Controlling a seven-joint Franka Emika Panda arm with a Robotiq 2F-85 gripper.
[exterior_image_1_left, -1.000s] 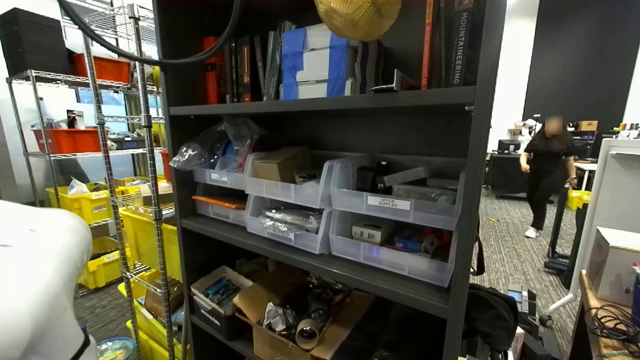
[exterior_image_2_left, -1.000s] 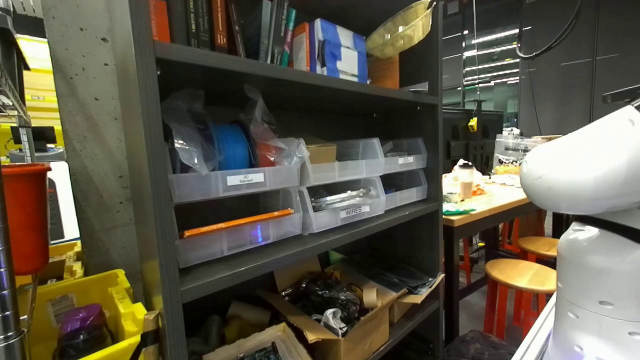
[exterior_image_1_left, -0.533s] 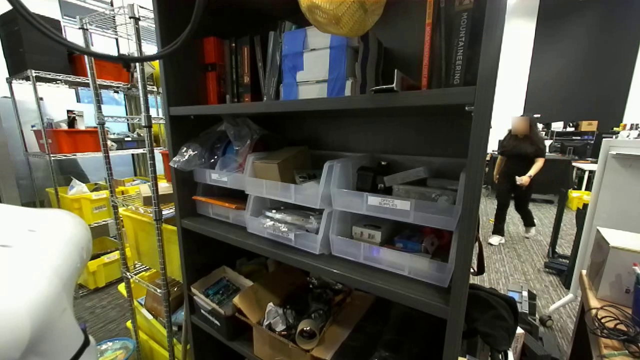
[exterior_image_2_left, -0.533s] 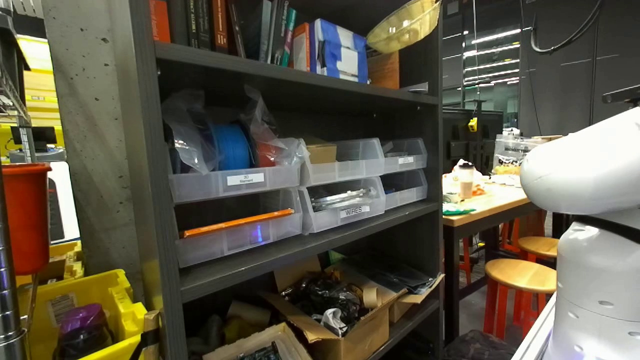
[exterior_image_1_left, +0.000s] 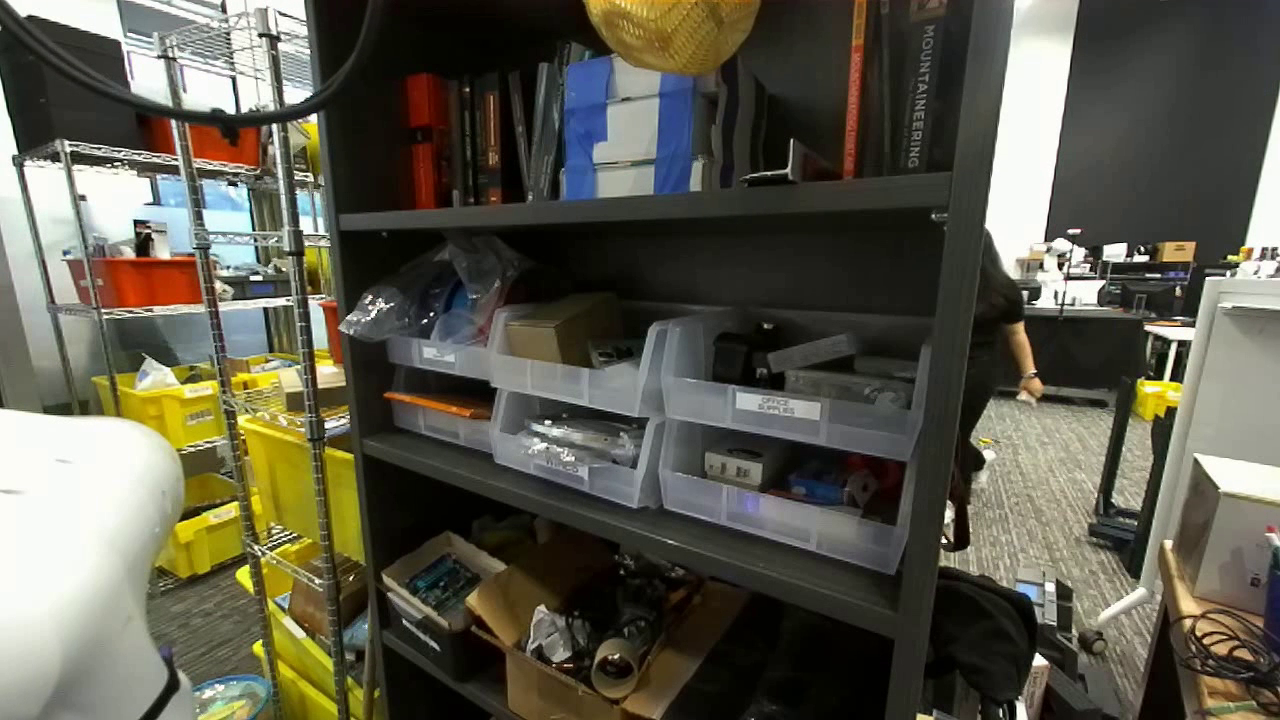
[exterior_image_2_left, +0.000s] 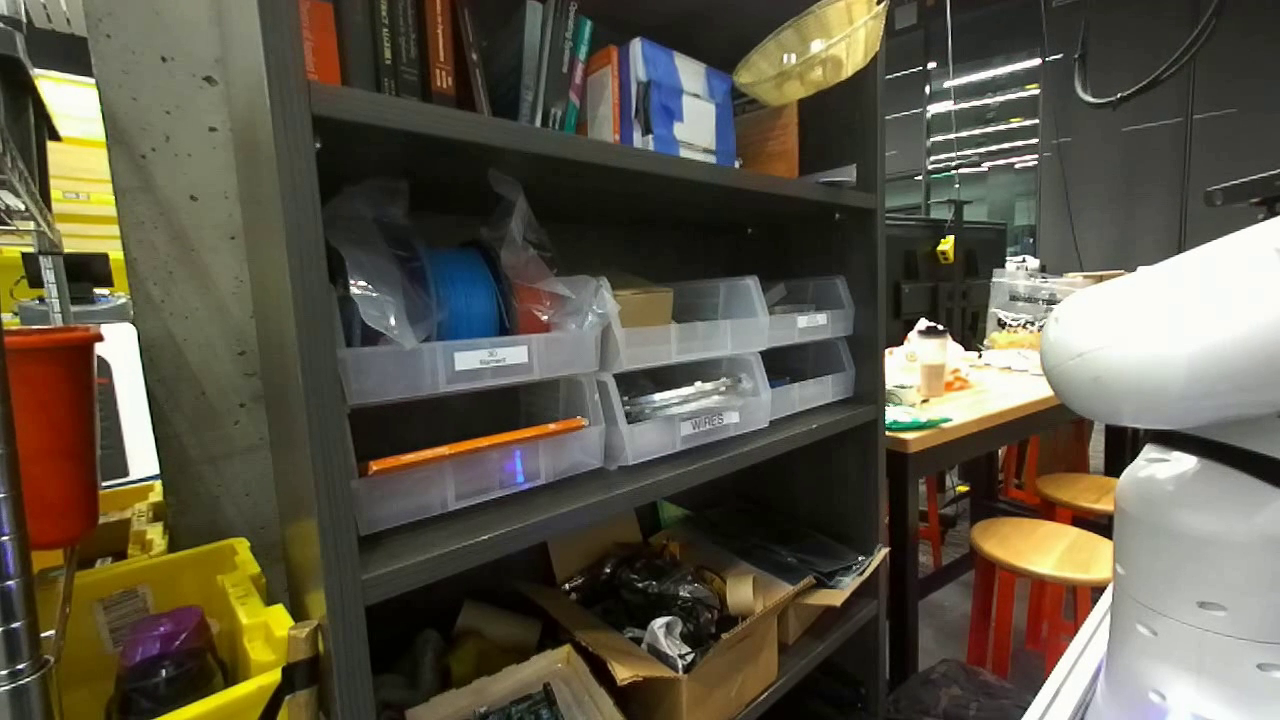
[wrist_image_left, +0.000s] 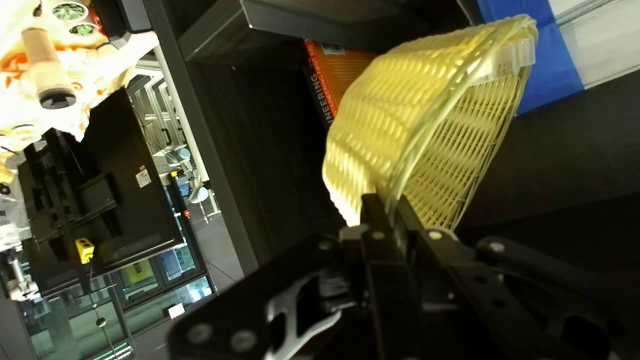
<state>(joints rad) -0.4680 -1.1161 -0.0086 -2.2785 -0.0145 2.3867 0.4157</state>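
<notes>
Observe yellow woven basket (wrist_image_left: 400, 105) held by its rim in gripper (wrist_image_left: 391, 210) (wrist view), with fingers (wrist_image_left: 371, 215) drawn nearly together on that rim. Extends from gripper toward 1 o'clock; hangs tilted, with open side toward 4 o'clock. Shows higher than upper shelf (exterior_image_1_left: 640, 208) in both exterior views.

Past basket in wrist view: orange book (wrist_image_left: 350, 67) at 10 o'clock, blue-taped white boxes (wrist_image_left: 605, 47) at 2 o'clock. Cannot tell whether touching basket or apart.

Lower, at 6 o'clock from basket in an exterior view: stacked clear bins (exterior_image_1_left: 580, 383) on middle shelf (exterior_image_1_left: 600, 525); below those, open cardboard box (exterior_image_1_left: 560, 685) with jumbled contents. At 8 o'clock from basket in an exterior view: blue spool (exterior_image_2_left: 465, 290) in an upper bin (exterior_image_2_left: 400, 372), partly covered by clear plastic (exterior_image_2_left: 395, 290).

At 4 o'clock from basket in an exterior view: white robot arm (exterior_image_2_left: 1160, 340); at 5 o'clock, farther off, wood-topped counter (exterior_image_2_left: 990, 398) bearing lidded cup (exterior_image_2_left: 932, 360). Also at 4 o'clock in an exterior view: person in black (exterior_image_1_left: 990, 310), partly hidden by shelf upright (exterior_image_1_left: 953, 300).
</notes>
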